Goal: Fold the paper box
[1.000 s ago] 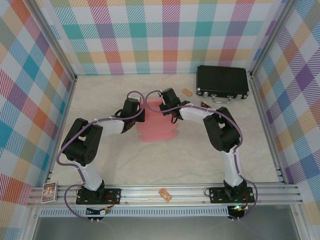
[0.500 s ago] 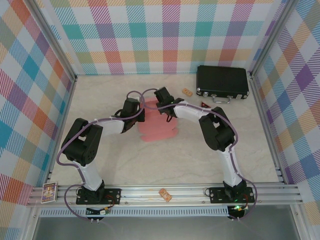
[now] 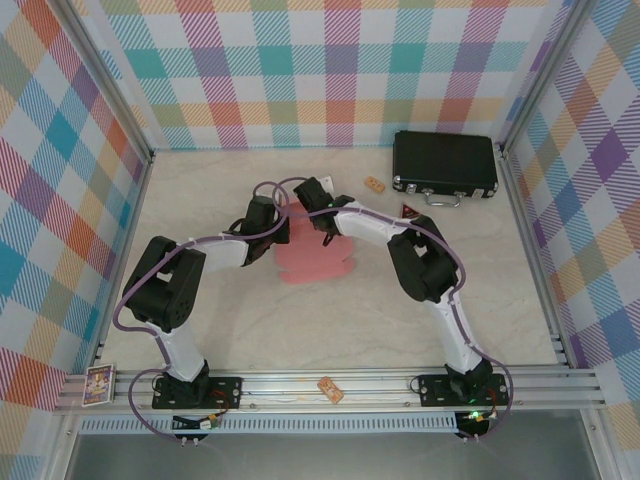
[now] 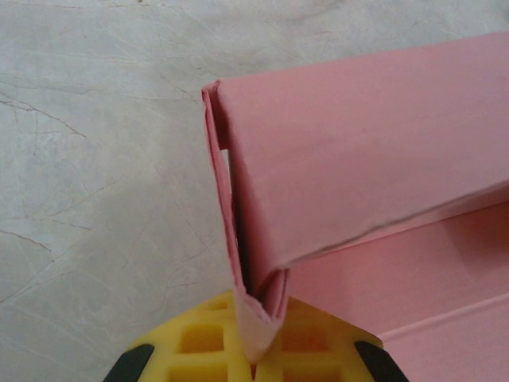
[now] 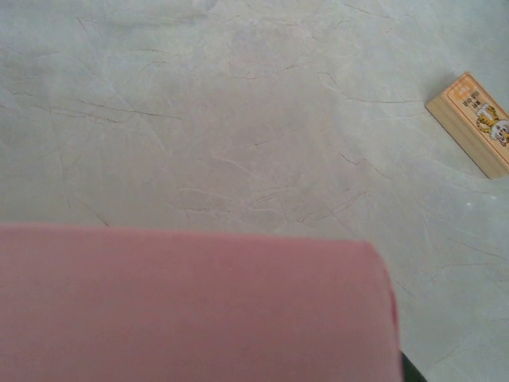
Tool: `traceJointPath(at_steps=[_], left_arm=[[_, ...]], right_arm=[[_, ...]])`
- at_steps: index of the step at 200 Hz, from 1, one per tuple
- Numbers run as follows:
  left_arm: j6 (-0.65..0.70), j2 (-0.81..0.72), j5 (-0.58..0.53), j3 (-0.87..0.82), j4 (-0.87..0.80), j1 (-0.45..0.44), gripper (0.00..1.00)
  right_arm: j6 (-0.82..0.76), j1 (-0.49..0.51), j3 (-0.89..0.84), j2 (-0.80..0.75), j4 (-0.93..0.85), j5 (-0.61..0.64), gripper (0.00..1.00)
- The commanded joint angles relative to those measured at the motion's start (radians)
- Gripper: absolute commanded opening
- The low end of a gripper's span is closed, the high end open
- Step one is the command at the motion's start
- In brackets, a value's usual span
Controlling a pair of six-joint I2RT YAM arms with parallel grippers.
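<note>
Right gripper has swung left along the far edge of the salmon-pink thin-cardboard paper box, jaws together. Left gripper is clamped on the folded corner edge. Beyond both is open pale marbled table.

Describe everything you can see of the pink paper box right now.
The paper box is plain salmon-pink thin card, matte and unprinted. It lies mid-table between the two arms, partly folded: the left wrist view shows one panel raised and bent over the flatter sheet below, with creases running along it. From above, its near edge is fairly smooth. The left gripper is shut on a doubled corner of the card. The right gripper sits at the far edge; contact there can't be confirmed.
</note>
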Motion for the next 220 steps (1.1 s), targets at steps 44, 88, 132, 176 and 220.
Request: traceJointPath(at_steps=[44, 88, 132, 176, 220], left_arm=[[0.019, 0.024, 0.065, 0.018, -0.038, -0.029, 0.00], [0.020, 0.032, 0.039, 0.019, -0.047, -0.029, 0.00], [0.026, 0.033, 0.030, 0.018, -0.051, -0.030, 0.00], [0.041, 0.028, 0.023, 0.020, -0.063, -0.030, 0.00], [0.043, 0.028, 0.023, 0.020, -0.065, -0.029, 0.00]], right_arm=[[0.036, 0.003, 0.025, 0.083, -0.103, 0.106, 0.08], [-0.016, 0.003, -0.094, -0.001, 0.019, 0.033, 0.15], [-0.053, -0.015, -0.224, -0.088, 0.127, -0.086, 0.23], [-0.051, -0.037, -0.299, -0.139, 0.191, -0.178, 0.30], [-0.058, -0.040, -0.317, -0.146, 0.197, -0.204, 0.38]])
